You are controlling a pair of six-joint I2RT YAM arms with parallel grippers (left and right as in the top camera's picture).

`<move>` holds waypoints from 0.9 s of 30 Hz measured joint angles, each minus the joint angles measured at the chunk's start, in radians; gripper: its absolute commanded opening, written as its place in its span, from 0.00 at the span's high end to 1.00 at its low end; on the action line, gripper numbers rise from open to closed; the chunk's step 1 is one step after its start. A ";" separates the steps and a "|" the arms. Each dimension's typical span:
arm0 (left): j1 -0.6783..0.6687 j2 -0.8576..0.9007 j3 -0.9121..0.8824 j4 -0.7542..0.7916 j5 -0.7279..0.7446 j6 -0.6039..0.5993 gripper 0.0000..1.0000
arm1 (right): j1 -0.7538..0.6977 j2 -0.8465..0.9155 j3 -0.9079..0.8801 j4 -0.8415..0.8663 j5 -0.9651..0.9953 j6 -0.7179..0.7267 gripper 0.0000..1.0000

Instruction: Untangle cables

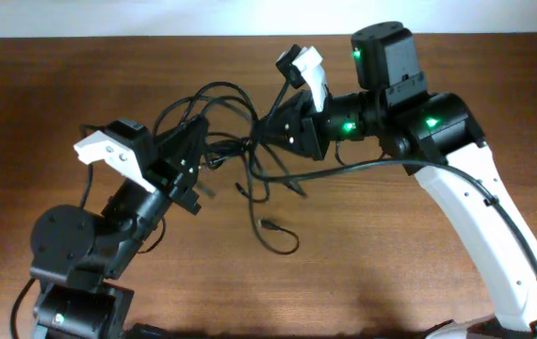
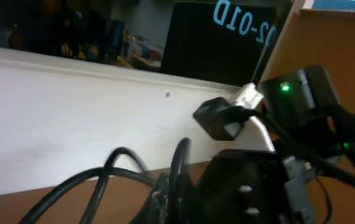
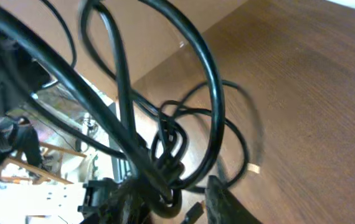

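The cables [image 1: 219, 141] are thin black cords tangled in a knot between my two grippers, with loops arching toward the far edge. One strand trails toward the front and ends in a small plug [image 1: 268, 224]. My left gripper [image 1: 191, 155] is at the knot's left side and is shut on a cord [image 2: 180, 177] next to its textured finger. My right gripper [image 1: 283, 130] is at the knot's right side. In the right wrist view the knot [image 3: 165, 177] sits between its spread fingers [image 3: 177, 205], against the left one, with a gap to the right finger.
The wooden table [image 1: 391, 254] stretches out to the front and right. A white wall [image 2: 71, 118] borders its far edge. The right arm's own thicker black wire [image 1: 363, 168] runs along it. The right arm's body [image 2: 302, 106] shows close in the left wrist view.
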 measured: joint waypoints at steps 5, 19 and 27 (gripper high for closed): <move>0.000 0.018 0.000 0.013 0.022 -0.022 0.99 | 0.000 0.018 0.000 0.036 0.066 -0.006 0.96; 0.000 0.019 0.000 0.014 0.060 -0.026 0.95 | -0.208 0.018 0.000 0.042 0.644 0.280 0.96; 0.000 0.019 0.000 0.012 0.063 -0.027 0.96 | -0.263 0.018 0.000 0.020 1.049 0.314 0.96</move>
